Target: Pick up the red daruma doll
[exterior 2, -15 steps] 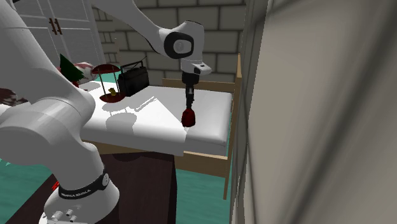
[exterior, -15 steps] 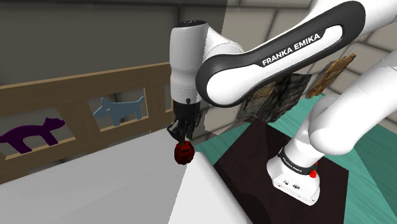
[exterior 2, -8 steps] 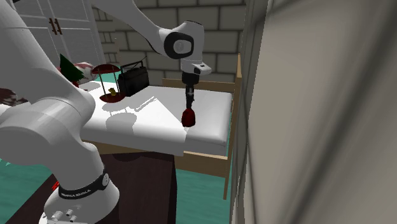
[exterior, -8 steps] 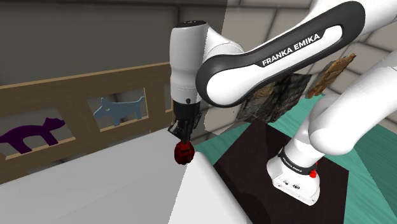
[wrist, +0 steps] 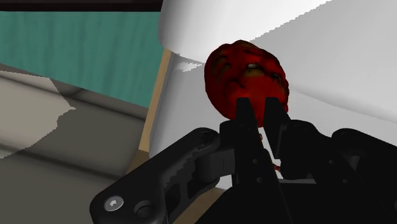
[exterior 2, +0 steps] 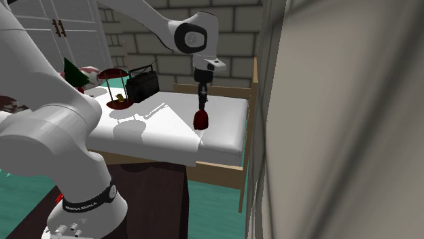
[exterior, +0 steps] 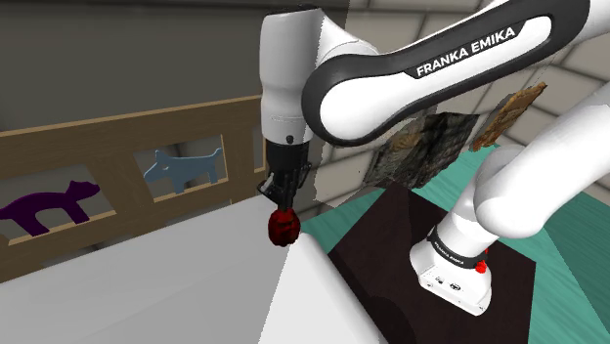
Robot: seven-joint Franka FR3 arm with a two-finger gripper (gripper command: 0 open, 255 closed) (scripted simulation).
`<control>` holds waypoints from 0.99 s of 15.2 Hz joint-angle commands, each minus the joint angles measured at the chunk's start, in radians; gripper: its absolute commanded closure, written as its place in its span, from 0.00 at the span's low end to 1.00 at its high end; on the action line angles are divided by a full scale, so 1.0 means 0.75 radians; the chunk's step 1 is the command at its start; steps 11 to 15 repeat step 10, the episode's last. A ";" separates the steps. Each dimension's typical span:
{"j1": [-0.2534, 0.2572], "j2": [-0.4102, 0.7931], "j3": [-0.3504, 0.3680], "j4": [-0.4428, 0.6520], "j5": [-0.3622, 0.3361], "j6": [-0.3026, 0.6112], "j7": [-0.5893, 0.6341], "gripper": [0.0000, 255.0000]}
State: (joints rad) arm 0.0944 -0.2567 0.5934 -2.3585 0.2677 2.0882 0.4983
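Observation:
The red daruma doll (exterior: 283,228) hangs from my black gripper (exterior: 283,205), just above the white bed's corner (exterior: 293,283). In the wrist view the two fingertips (wrist: 243,109) clasp the doll (wrist: 245,67) at its near side, my gripper (wrist: 258,112) shut on it. From the second exterior view the doll (exterior 2: 201,120) is a little above the mattress (exterior 2: 224,132), below the gripper (exterior 2: 201,104).
A wooden headboard (exterior: 117,137) with a purple cat cutout (exterior: 44,207) and a blue dog cutout (exterior: 181,168) runs behind the bed. A black radio (exterior 2: 143,84) and a red mushroom-shaped lamp (exterior 2: 113,85) stand at the bed's far side. The dark stand (exterior: 411,244) is beside the bed.
The arm has risen slightly, and the doll has come up with the gripper, off the mattress corner.

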 commanded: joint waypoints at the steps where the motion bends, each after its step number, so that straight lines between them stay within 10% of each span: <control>1: 0.001 -0.021 -0.009 0.023 0.004 -0.043 -0.003 1.00; 15: 0.001 -0.073 -0.036 0.111 0.008 -0.180 -0.005 1.00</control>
